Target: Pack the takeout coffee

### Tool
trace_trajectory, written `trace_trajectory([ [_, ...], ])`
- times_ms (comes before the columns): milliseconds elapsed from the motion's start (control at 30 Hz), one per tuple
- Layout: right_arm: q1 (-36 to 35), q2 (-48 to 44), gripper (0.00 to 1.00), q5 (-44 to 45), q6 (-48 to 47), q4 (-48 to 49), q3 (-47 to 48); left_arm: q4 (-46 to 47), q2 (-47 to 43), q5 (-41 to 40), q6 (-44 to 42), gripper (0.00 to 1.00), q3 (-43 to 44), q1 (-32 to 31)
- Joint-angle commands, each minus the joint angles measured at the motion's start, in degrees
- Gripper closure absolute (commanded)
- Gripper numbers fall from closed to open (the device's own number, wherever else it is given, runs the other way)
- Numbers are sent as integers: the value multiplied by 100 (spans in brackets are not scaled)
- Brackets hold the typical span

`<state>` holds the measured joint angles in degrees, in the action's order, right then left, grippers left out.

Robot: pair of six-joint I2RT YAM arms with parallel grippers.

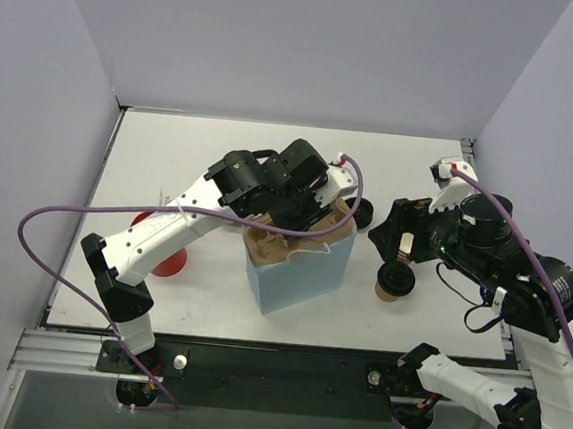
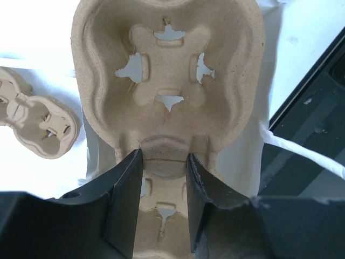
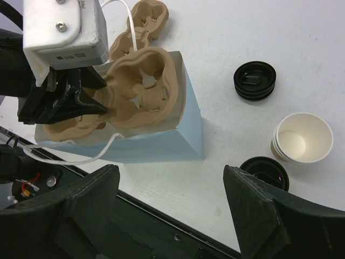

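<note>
A brown kraft cup with a black lid (image 1: pixel 394 281) stands right of the light blue bag (image 1: pixel 302 271); its lid shows in the right wrist view (image 3: pixel 264 171). A red cup (image 1: pixel 167 260) sits at the left, partly hidden by the left arm. My left gripper (image 2: pixel 164 156) is shut on the middle ridge of the tan pulp tray (image 2: pixel 167 59) and holds it in the bag's open mouth (image 3: pixel 135 97). My right gripper (image 3: pixel 172 216) is open and empty. It hovers high over the table, above the lidded cup.
A stack of open kraft cups (image 3: pixel 301 137) and a stack of black lids (image 3: pixel 255 81) sit right of the bag. A second pulp tray (image 3: pixel 141 21) lies behind the bag. The bag's white handle (image 2: pixel 302 154) hangs loose. The table's front edge is close below.
</note>
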<state>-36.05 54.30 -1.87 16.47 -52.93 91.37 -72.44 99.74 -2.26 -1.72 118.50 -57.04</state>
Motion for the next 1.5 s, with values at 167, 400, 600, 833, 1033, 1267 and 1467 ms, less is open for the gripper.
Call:
trace_trajectory([
  [167, -16, -236, 20, 116, 58, 107, -102, 248, 54, -582, -74, 71, 358, -27],
  [400, -24, -289, 21, 143, 67, 98, -155, 204, 115, -373, -66, 71, 253, -36],
  [600, -16, -324, 21, 169, 49, 98, -181, 485, -33, -249, 145, 72, -449, -220],
  [833, -16, -254, 21, 169, -3, 98, -155, 600, -8, -310, 295, 72, -661, -264],
  [1033, -24, -227, 20, 169, -21, 90, -111, 626, 71, -442, 242, 71, -705, -256],
  [1267, -16, -236, 20, 169, -39, 90, -155, 573, 124, -495, 216, 71, -968, -264],
  [1467, -16, -262, 20, 169, -12, 98, -208, 626, 81, -380, 338, 71, -1206, -308],
])
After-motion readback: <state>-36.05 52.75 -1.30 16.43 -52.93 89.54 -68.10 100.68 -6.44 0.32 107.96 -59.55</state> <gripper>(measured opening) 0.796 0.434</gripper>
